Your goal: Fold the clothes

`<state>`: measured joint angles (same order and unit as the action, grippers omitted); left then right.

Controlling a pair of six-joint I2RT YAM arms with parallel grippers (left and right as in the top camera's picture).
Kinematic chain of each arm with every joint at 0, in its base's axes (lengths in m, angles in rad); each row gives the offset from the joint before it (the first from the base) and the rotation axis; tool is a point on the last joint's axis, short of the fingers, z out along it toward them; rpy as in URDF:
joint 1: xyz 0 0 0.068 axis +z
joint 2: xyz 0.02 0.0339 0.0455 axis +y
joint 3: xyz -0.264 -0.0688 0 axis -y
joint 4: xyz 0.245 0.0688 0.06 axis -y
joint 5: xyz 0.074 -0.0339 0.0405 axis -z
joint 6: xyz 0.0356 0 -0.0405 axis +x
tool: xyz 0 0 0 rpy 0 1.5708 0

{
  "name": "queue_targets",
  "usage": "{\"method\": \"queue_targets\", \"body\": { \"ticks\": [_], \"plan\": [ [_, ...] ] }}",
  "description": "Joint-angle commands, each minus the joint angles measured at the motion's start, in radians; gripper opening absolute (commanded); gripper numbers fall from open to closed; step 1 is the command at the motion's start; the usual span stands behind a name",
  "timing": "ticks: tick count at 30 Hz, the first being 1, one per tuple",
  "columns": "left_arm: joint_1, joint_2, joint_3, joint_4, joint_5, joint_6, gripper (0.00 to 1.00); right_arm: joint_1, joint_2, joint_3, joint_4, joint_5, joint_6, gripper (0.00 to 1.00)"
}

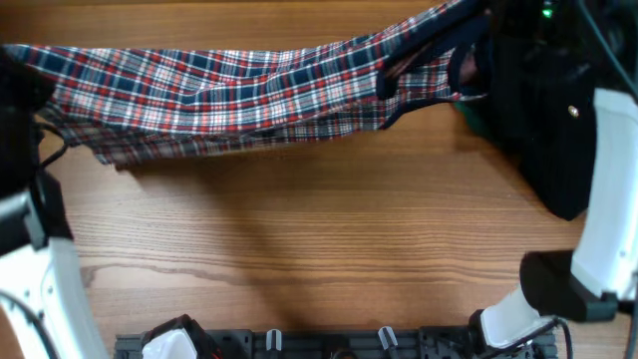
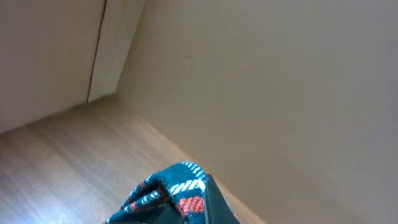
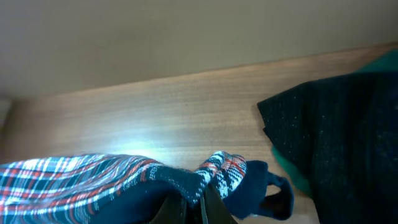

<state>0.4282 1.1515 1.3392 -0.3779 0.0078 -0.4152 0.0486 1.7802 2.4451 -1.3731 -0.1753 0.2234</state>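
The plaid garment (image 1: pixel 239 90) in red, white and navy hangs stretched across the far side of the table, held up at both ends. My left gripper (image 1: pixel 15 75) is at its left end, shut on a bunch of the plaid cloth (image 2: pixel 180 193). My right gripper (image 1: pixel 464 45) is at its right end, shut on the plaid cloth (image 3: pixel 221 174) by the navy trim (image 3: pixel 258 186). The fingers themselves are mostly hidden by fabric. The lower edge of the garment sags to the wood.
A black garment (image 1: pixel 543 110) lies at the far right, over dark green fabric (image 1: pixel 471 118); both also show in the right wrist view, the black garment (image 3: pixel 339 143) above a green edge (image 3: pixel 292 174). A black rail (image 1: pixel 299 344) runs along the front edge. The wooden table (image 1: pixel 319 239) spreads in front.
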Motion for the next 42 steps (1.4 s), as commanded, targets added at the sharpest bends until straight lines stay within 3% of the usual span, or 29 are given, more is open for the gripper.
{"method": "queue_targets", "body": {
  "ticks": [1,9,13,16,26,31,42],
  "plan": [
    [0.006,-0.101,0.111,-0.079,-0.024,0.019,0.04,-0.021,-0.109,0.033,-0.032,0.026,0.051,0.04],
    [0.006,-0.218,0.148,-0.359,-0.031,0.016,0.04,-0.031,-0.150,0.027,-0.235,0.021,0.094,0.04],
    [0.006,-0.192,0.148,-0.507,-0.104,0.019,0.04,-0.031,-0.142,-0.042,-0.235,0.013,0.105,0.04],
    [0.006,-0.138,0.148,-0.528,-0.111,0.019,0.04,-0.031,-0.129,-0.109,-0.225,0.055,0.135,0.04],
    [0.006,0.247,0.148,-0.411,-0.109,-0.003,0.04,-0.029,-0.013,-0.433,0.055,0.062,0.225,0.04],
    [0.006,0.356,0.148,-0.357,-0.023,-0.015,0.04,-0.018,0.073,-0.458,0.132,0.044,0.224,0.04],
    [-0.098,0.456,0.148,-0.131,-0.024,-0.010,0.06,0.006,0.211,-0.458,0.309,0.045,0.199,0.04]
  ]
}}
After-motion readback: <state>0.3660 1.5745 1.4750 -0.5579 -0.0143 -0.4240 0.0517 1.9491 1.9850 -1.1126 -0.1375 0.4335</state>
